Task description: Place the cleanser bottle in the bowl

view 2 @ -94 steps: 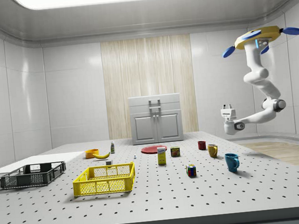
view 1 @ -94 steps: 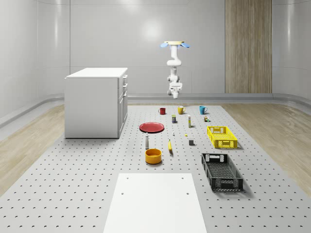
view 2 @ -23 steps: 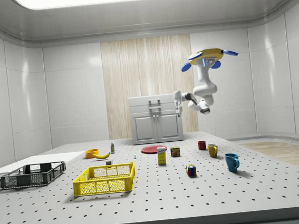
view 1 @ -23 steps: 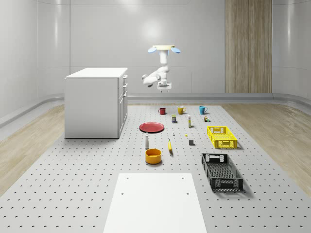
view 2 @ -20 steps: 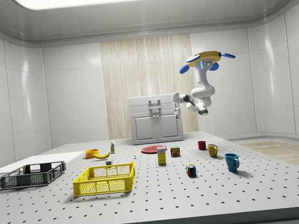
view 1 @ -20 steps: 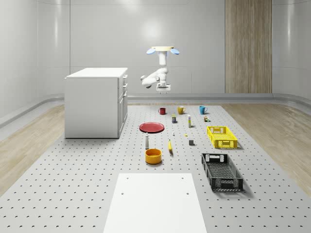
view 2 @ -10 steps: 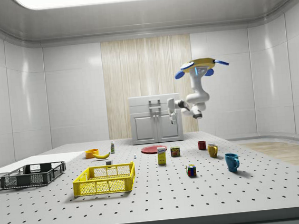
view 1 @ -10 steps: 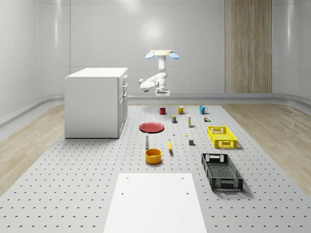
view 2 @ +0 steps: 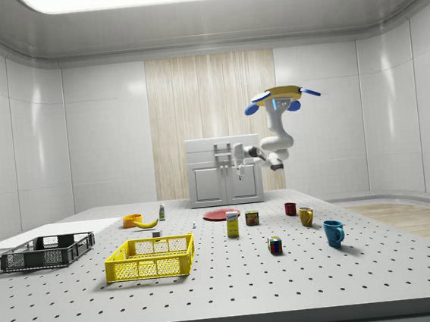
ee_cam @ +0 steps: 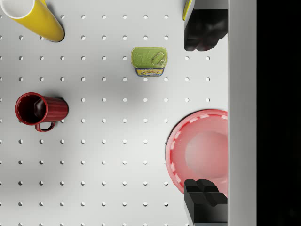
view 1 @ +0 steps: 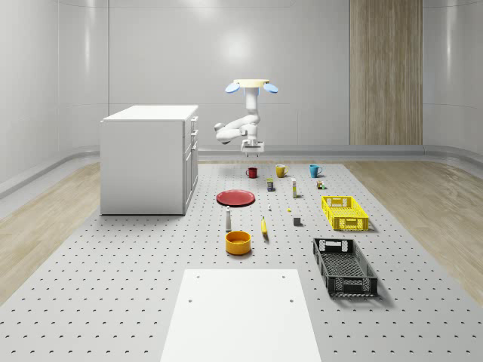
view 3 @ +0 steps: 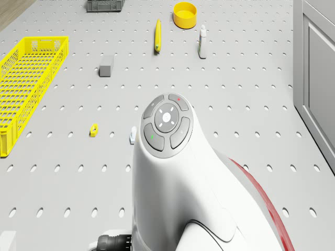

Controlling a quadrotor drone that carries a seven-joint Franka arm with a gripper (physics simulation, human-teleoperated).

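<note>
The cleanser bottle (view 1: 228, 219) is a slim white bottle standing upright on the perforated table, just behind the orange bowl (view 1: 238, 242). Both also appear in the side view, bottle (view 2: 161, 211) beside bowl (view 2: 132, 220), and in the drone view, bottle (view 3: 202, 42) near bowl (view 3: 185, 14). The drone (view 1: 251, 85) hovers high over the far part of the table, its arm (view 3: 172, 172) folded below it. My gripper (view 1: 251, 149) hangs above the red plate (ee_cam: 200, 150) and red mug (ee_cam: 40, 110), far from the bottle. In the wrist view my gripper (ee_cam: 205, 115) is open, its black fingers (ee_cam: 205, 30) holding nothing.
A white cabinet (view 1: 147, 158) stands at the whole-scene view's left. A banana (view 1: 264, 226), a yellow crate (view 1: 344, 213) and a black crate (view 1: 344, 265) lie to the right of the bowl. A can (ee_cam: 149, 61), a yellow mug (ee_cam: 35, 19) and a blue mug (view 1: 315, 170) sit near the plate.
The drone has come in from beyond the table's far edge, dropped lower and shifted toward the cabinet side. The arm has folded, and the gripper now points down over the plate.
</note>
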